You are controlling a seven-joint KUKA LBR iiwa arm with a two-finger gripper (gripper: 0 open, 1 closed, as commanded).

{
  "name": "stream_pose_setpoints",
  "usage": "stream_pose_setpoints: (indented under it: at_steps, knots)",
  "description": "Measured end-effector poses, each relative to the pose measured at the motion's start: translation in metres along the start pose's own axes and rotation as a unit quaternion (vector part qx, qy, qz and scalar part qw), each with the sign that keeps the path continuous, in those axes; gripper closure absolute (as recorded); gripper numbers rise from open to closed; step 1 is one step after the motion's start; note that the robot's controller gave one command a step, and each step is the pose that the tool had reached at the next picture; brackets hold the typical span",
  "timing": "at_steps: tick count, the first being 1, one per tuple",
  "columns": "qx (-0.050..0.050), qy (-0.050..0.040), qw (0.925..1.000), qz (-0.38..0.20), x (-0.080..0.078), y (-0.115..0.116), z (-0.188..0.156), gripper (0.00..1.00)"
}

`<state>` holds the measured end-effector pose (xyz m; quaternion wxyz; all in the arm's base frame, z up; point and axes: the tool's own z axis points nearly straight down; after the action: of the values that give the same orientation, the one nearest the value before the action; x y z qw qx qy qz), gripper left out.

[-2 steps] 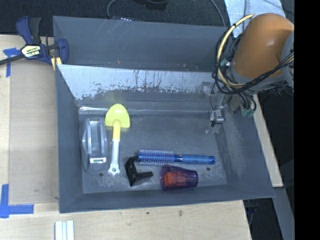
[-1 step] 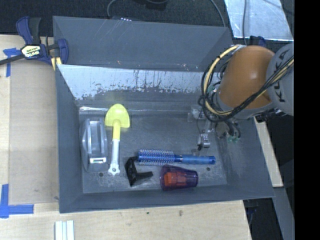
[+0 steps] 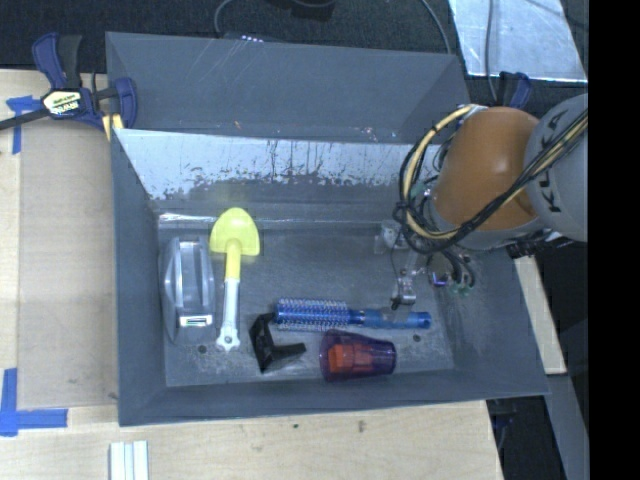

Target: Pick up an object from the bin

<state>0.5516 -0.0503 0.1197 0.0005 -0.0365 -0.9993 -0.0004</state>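
My gripper (image 3: 405, 293) hangs low at the right side of the bin, just above the handle end of a blue hairbrush (image 3: 345, 316) that lies flat along the bin's front. Whether the fingertips touch the brush I cannot make out. Right in front of the brush lies a purple and orange translucent cup (image 3: 357, 356) on its side. A black angled plastic piece (image 3: 270, 343) rests to the left of the cup.
A yellow toy shovel with a white handle (image 3: 232, 268) lies at the left, beside a clear plastic tape dispenser (image 3: 190, 285). The arm's orange cover and cables hang over the bin's right wall. Bare floor stretches along the back.
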Motion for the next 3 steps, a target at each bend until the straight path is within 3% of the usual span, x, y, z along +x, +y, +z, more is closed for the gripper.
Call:
stream_pose_setpoints:
  at_steps: [1, 2, 3]
  knots:
    - [0.001, -0.0066, 0.9998, -0.017, 0.018, 0.011, 0.018, 0.0]
    - [0.0, -0.0049, 1.0, -0.003, 0.034, 0.027, 0.035, 0.0]
    - [0.001, -0.0098, 0.9997, 0.023, 0.035, 0.043, 0.049, 1.0]
